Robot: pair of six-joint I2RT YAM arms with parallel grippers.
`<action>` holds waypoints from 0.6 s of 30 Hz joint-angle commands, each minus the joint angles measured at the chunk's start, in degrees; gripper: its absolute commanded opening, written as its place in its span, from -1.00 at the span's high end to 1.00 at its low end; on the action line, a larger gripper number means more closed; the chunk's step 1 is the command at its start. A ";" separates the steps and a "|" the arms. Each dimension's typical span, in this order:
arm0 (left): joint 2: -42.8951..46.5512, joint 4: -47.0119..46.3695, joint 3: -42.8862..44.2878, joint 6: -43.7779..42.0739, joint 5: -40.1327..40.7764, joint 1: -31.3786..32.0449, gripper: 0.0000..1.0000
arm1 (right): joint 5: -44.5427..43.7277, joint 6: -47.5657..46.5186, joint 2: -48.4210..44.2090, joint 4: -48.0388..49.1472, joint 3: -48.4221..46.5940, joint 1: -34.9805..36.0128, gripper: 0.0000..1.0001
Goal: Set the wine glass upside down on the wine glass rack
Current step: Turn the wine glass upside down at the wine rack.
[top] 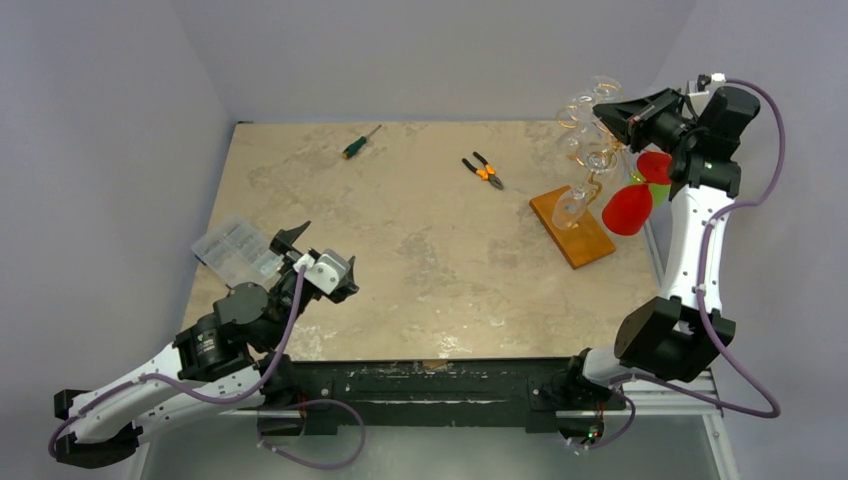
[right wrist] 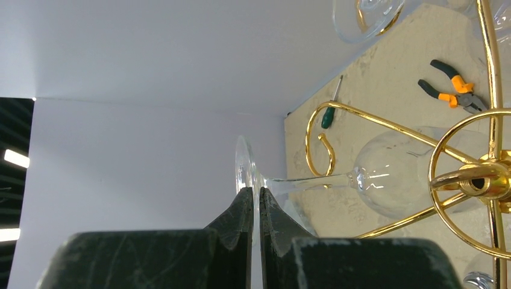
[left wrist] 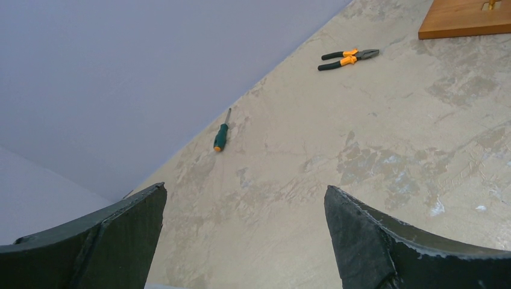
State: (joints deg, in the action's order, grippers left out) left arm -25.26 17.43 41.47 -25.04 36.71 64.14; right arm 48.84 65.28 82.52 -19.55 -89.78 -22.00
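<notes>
The wine glass rack (top: 590,160), gold wire with curled arms, stands on an orange-brown wooden base (top: 575,235) at the right of the table. My right gripper (top: 612,108) is high beside the rack's top and shut on the foot (right wrist: 243,171) of a clear wine glass. The glass is upside down, its stem (right wrist: 307,180) across a curled gold arm (right wrist: 328,150) and its bowl (right wrist: 391,174) near the rack's hub (right wrist: 482,180). My left gripper (top: 292,242) is open and empty over the table's left side, its fingertips (left wrist: 337,205) wide apart.
Other glasses hang on the rack (top: 570,208). A green screwdriver (top: 360,142) and orange-handled pliers (top: 483,170) lie at the back. A clear plastic box (top: 235,250) sits at the left edge. Red and green objects (top: 628,208) sit by the right arm.
</notes>
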 commanded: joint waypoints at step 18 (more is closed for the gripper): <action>0.46 -1.89 -0.24 0.21 -0.21 -1.12 -1.00 | -1.55 3.09 2.59 6.16 -5.57 -0.58 1.00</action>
State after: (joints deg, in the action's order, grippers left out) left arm -25.26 17.43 41.34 -25.04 36.69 63.44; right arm 47.90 66.94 85.19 -17.74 -91.42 -22.26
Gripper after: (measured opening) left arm 0.998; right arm 0.019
